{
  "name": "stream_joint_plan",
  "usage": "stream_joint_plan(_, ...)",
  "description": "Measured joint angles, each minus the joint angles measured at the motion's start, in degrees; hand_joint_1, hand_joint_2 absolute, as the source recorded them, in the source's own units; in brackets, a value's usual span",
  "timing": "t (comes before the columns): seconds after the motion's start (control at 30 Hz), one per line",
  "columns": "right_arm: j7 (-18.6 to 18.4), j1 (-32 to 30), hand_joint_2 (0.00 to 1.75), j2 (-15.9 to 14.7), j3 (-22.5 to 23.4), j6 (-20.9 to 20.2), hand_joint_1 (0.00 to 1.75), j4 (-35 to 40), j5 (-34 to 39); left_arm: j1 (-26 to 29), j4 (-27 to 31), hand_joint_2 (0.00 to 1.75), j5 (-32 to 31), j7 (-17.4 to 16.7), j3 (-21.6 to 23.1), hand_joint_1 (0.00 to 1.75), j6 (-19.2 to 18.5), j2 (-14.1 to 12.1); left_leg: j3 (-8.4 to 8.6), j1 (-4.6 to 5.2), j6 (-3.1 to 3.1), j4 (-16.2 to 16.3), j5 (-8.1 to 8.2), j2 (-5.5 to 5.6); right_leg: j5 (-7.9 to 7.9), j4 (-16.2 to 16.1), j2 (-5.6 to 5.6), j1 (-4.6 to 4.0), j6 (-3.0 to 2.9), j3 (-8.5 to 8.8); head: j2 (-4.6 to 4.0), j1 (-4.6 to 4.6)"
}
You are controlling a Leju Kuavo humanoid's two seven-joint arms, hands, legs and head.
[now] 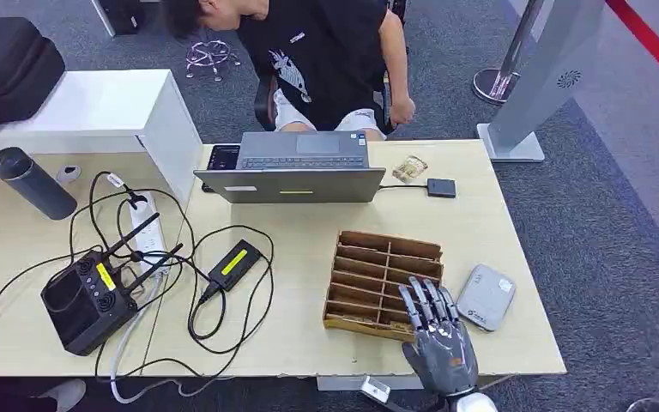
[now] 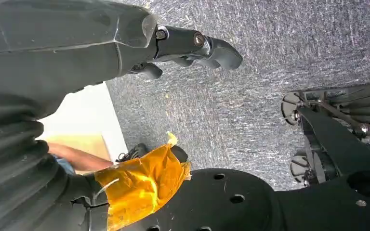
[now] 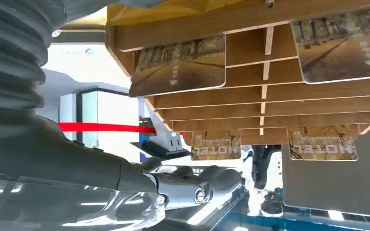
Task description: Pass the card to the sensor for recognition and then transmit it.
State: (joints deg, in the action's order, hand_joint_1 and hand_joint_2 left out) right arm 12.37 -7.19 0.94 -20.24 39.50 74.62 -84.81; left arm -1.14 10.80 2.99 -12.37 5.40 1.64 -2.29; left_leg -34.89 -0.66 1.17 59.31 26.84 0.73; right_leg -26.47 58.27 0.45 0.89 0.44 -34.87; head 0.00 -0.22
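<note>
Several cards stand in the wooden rack (image 1: 382, 279) on the bench (image 1: 515, 343), and you can take that rack as your landmark. Your right robot hand (image 1: 436, 330) hovers over the rack's near right corner with its fingers stretched forward and apart, released and holding nothing; it looks set to come down on a card in the closest slots. The right wrist view shows why the rack suits this: only some slots hold a card, but each card is tilted on edge with the upper part standing free, so fingers have something to close on.

The nearest card (image 3: 178, 65) carries a brownish photograph of a tree-lined road with small white lettering, and a second like it (image 3: 342, 45) sits in the neighbouring slot. Farther back in the rack two more (image 3: 216, 144) show the word HOTEL, upside down in this turned view.

The sensor (image 1: 485, 296), a flat grey pad with rounded corners, lies just to the right of the rack, with a clear gap between them, so a lifted card has only a short way to travel. A person (image 1: 326, 51) sits behind the laptop (image 1: 296, 167) on the far side of the rack, probably the one who receives the card.

Your left robot hand (image 2: 192, 45) hangs over the carpet; its fingers seem curled, but you cannot tell its state for sure.
</note>
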Motion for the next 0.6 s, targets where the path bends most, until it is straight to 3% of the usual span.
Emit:
stream_joint_plan(0.1, 0.0, 0.0, 1.75, 0.0, 0.4, 0.0, 0.07, 0.0, -0.2, 0.0, 0.0, 1.75, -0.1, 0.0, 0.0, 0.00, 0.0, 0.0, 0.00, 0.00, 0.00, 0.0, 0.00, 0.00, 0.00, 0.0, 0.00, 0.00, 0.00, 0.00, 0.00, 0.02)
stream_joint_plan(0.13, 0.1, 0.0, 1.75, 0.0, 0.5, 0.0, 1.34, 0.0, -0.1, 0.0, 0.0, 1.75, -0.1, 0.0, 0.0, 0.00, 0.0, 0.0, 0.00, 0.00, 0.00, 0.0, 0.00, 0.00, 0.00, 0.0, 0.00, 0.00, 0.00, 0.00, 0.00, 0.02)
stream_joint_plan(0.2, 0.5, 0.0, 1.75, 0.1, 0.7, 0.0, 1.71, 0.0, 0.0, 0.0, 0.0, 1.75, -0.2, 0.0, 0.0, 0.00, 0.0, 0.0, 0.00, 0.00, 0.00, 0.0, 0.00, 0.00, 0.00, 0.0, 0.00, 0.00, 0.00, 0.00, 0.00, 0.02)
stream_joint_plan(0.4, 1.2, 0.0, 1.75, 0.5, 0.9, 0.0, 1.69, 0.0, -0.3, 0.0, 0.0, 1.75, -0.3, 0.0, 0.0, 0.00, 0.0, 0.0, 0.00, 0.00, 0.00, 0.0, 0.00, 0.00, 0.00, 0.0, 0.00, 0.00, 0.00, 0.00, 0.00, 0.02)
stream_joint_plan(0.6, -0.7, 0.0, 1.75, 0.5, 0.9, 0.0, 1.75, 0.1, -2.8, 0.0, 0.0, 1.75, -0.1, 0.0, 0.0, 0.00, 0.0, 0.0, 0.00, 0.00, -0.01, 0.0, 0.00, 0.00, 0.00, 0.0, 0.00, 0.00, 0.00, 0.00, 0.00, 0.00)
